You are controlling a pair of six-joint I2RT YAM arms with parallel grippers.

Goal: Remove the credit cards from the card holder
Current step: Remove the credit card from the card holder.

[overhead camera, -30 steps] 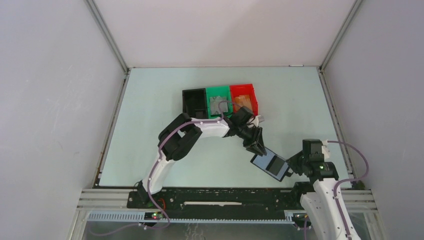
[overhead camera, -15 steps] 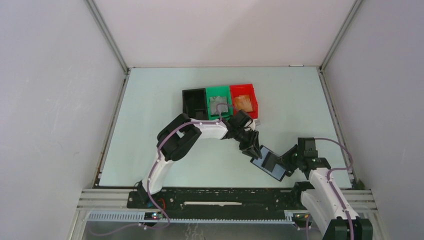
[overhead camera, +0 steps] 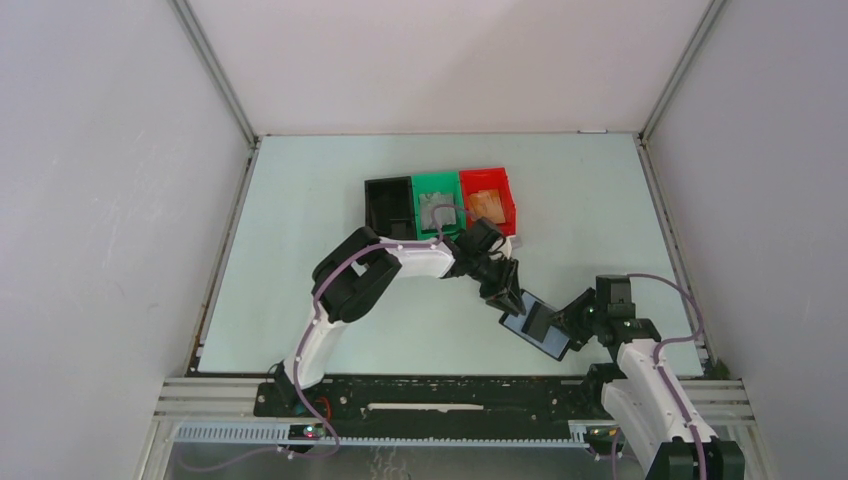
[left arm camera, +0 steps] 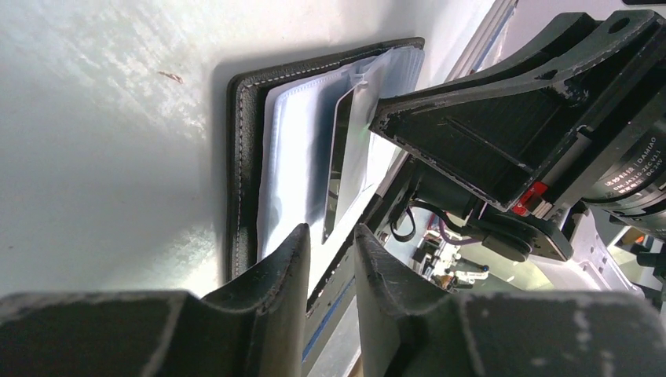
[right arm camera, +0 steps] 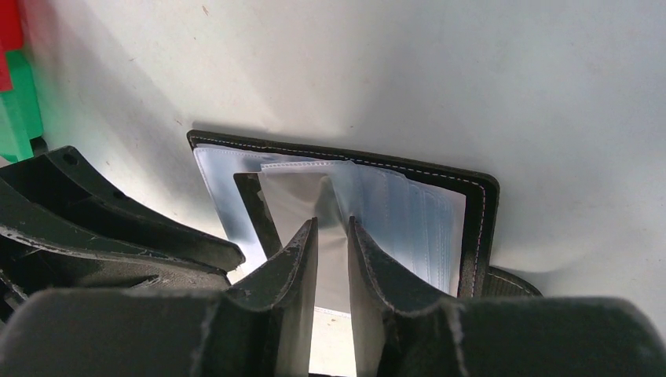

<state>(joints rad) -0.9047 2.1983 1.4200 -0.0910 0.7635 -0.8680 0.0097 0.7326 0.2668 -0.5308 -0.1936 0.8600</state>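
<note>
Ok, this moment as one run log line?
card holder lying open; right gripper pinching clear sleeve; left gripper at holder edge, grip unclear; grey card inside

Just ahead of the left tool (left arm camera: 330,236), the card holder (left arm camera: 237,157) is showing matt, leather-like stitched edging and glossy clear plastic sleeves (left arm camera: 292,145).

Top camera high at near edge, looking down on whole worktop (overhead camera: 300,200). Wrist cameras close, low, facing card holder (left arm camera: 294,157) from opposite sides.
</note>
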